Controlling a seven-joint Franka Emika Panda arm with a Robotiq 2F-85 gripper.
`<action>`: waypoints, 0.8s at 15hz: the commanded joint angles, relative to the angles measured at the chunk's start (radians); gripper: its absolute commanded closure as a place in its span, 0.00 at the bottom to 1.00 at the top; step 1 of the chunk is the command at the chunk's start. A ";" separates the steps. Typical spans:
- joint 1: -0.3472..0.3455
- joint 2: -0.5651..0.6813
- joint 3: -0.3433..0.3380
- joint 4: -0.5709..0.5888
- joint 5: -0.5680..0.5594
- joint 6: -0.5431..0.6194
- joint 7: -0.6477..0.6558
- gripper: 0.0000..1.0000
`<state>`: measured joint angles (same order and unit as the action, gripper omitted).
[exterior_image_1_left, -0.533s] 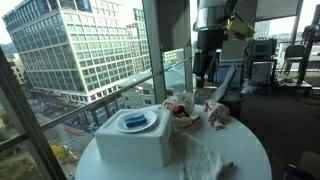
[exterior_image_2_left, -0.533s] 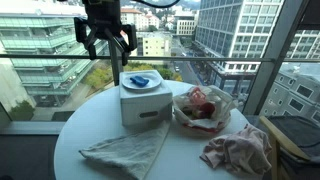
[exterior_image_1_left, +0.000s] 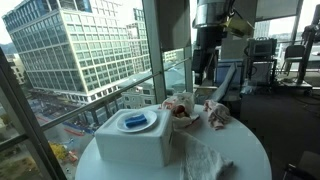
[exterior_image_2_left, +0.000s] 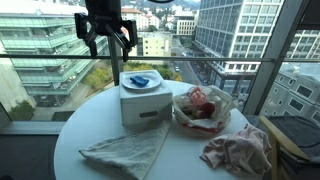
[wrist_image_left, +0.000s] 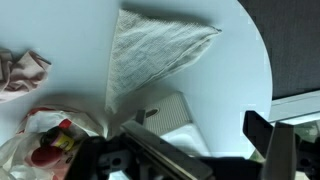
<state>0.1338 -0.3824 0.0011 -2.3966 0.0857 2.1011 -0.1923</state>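
Observation:
My gripper (exterior_image_2_left: 108, 45) hangs open and empty high above the far side of a round white table (exterior_image_2_left: 190, 150); it also shows in an exterior view (exterior_image_1_left: 204, 76) and the wrist view (wrist_image_left: 205, 140). Nearest below it is a white box (exterior_image_2_left: 142, 105) (exterior_image_1_left: 135, 145) (wrist_image_left: 172, 115) with a blue object (exterior_image_2_left: 140, 81) (exterior_image_1_left: 137, 121) on top. The gripper touches nothing.
A clear plastic bag with red contents (exterior_image_2_left: 200, 108) (exterior_image_1_left: 180, 108) (wrist_image_left: 55, 140), a pink cloth (exterior_image_2_left: 235, 150) (exterior_image_1_left: 217, 115) (wrist_image_left: 20, 75) and a pale towel (exterior_image_2_left: 125, 150) (exterior_image_1_left: 205, 160) (wrist_image_left: 150, 50) lie on the table. Large windows stand close behind it.
The gripper has shifted very slightly above the box. Nothing on the table has moved.

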 joint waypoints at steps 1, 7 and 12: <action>-0.006 0.014 0.007 0.001 0.016 0.001 -0.006 0.00; 0.002 0.111 0.062 -0.100 -0.003 0.209 0.061 0.00; 0.029 0.243 0.116 -0.154 0.017 0.359 0.101 0.00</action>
<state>0.1442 -0.2009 0.0926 -2.5379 0.0857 2.3896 -0.1164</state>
